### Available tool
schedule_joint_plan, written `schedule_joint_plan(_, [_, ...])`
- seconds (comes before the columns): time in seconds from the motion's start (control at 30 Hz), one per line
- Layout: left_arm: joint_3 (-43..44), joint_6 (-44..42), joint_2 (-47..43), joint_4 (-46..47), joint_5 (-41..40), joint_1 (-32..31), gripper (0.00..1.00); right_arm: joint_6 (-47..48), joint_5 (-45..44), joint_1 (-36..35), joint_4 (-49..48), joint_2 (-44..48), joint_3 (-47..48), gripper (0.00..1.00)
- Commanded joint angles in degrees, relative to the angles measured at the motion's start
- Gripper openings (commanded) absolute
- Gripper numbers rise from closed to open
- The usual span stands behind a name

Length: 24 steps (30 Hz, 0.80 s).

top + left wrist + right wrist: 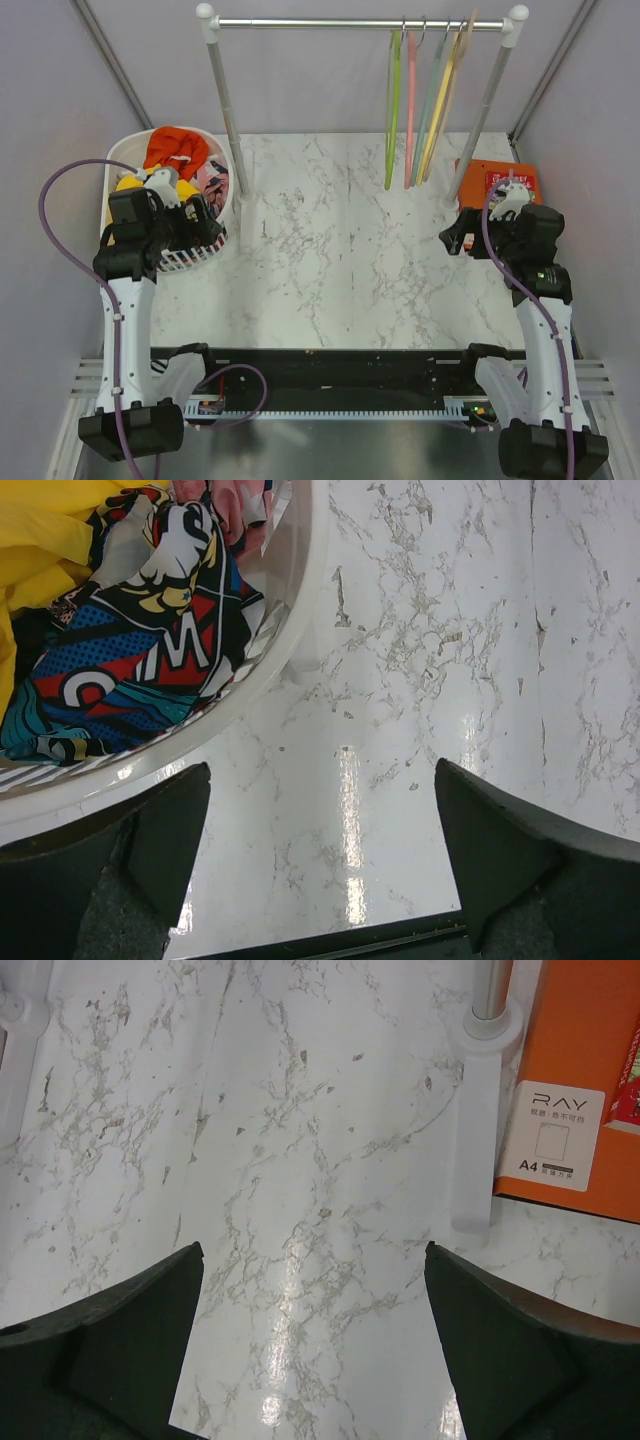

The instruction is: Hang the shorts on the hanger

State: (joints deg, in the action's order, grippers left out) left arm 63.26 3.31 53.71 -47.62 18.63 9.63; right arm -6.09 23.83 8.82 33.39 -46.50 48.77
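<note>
light: bright, even | glare: overhead streaks on table point(348, 810) (both wrist views) | focus: sharp

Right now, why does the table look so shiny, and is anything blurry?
Left wrist view: lamp glare makes a white streak down the marble table. Right wrist view: a softer bright patch sits on it near the bottom edge. Top view: the light is even, with no strong glare, and nothing looks clearly blurred.

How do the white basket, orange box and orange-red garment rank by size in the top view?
1. White basket.
2-3. Orange box, then the smaller orange-red garment; the right arm hides part of the box.
</note>
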Motion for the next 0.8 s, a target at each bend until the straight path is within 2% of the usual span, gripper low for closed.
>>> schedule_joint_plan(0.0, [2.0, -0.1, -0.4, 1.7, 1.8, 0.3, 0.99, 2.0, 2.5, 0.8, 0.2, -0.2, 3.9, 0.98])
schedule_joint_plan(0.17, [6.2, 0.8, 1.2, 2.3, 4.1, 0.3, 0.99, 2.1, -0.7, 0.8, 3.0, 0.3, 10.0, 0.98])
schedule_joint_plan(0.37, [11.2, 2.1, 2.8, 2.9, 12.7, 0.3, 1.0, 2.5, -1.4, 1.0, 4.8, 0.2, 18.5, 0.98])
schedule_joint_plan(0.5, [10.0, 2.8, 2.0, 4.4, 14.3, 0.3, 0.99, 4.6, 3.7, 1.0, 5.2, -2.9, 28.9, 0.98])
schedule_joint_plan(0.67, [9.2, 3.1, 1.0, 5.7, 9.3, 0.3, 1.0, 5.3, 7.4, 1.0, 10.3, -11.0, 42.3, 0.98])
schedule_joint_plan(0.77, [12.7, 1.4, 4.5, 3.3, -1.5, 0.7, 1.0, 5.2, 8.4, 1.0, 10.6, -11.6, 41.4, 0.98])
